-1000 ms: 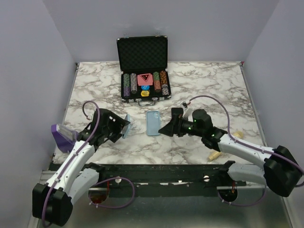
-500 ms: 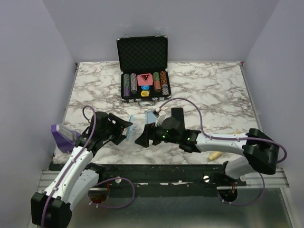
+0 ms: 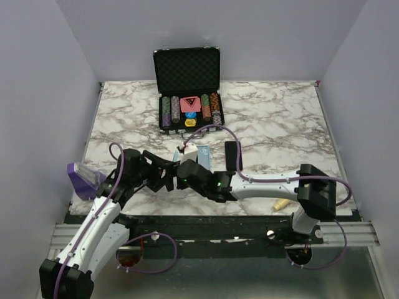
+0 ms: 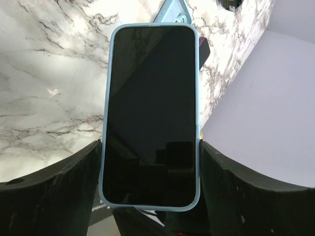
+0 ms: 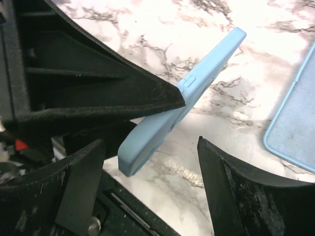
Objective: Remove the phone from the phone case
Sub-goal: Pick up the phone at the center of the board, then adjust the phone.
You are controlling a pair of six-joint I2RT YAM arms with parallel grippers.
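The flat phone with a glossy black screen (image 4: 150, 115) sits fully inside the light blue, round-cornered phone case (image 5: 197, 93), whose rim runs unbroken around the glass. The left gripper (image 4: 150, 145) clamps the pair by the long edges, one black finger (image 4: 54, 191) pressed against each side near one short end. The cased phone hangs tilted above the white, grey-veined marble table (image 3: 280, 118). It is on the near side of the open black poker-chip case (image 3: 187, 71) and slightly to that case's left.

The right gripper (image 5: 150, 141) has its jaws spread wide. One finger (image 5: 78, 182) stands on each side of the held end of the phone case, and neither touches it. A side button on the case shows just past the left gripper's finger.

A second light blue, flat, round-cornered slab (image 5: 295, 132) lies on the marble between the poker-chip case and the two grippers, just beside the right arm's wrist. Whether it is a phone or a cover cannot be told.

Inside the poker-chip case are rows of coloured chips (image 3: 190, 109), and its lid stands upright. A purple box-like thing (image 3: 81, 177) rests at the table's edge, well to the near left of the poker-chip case. A small pale yellow piece (image 3: 280, 204) lies well to its near right.
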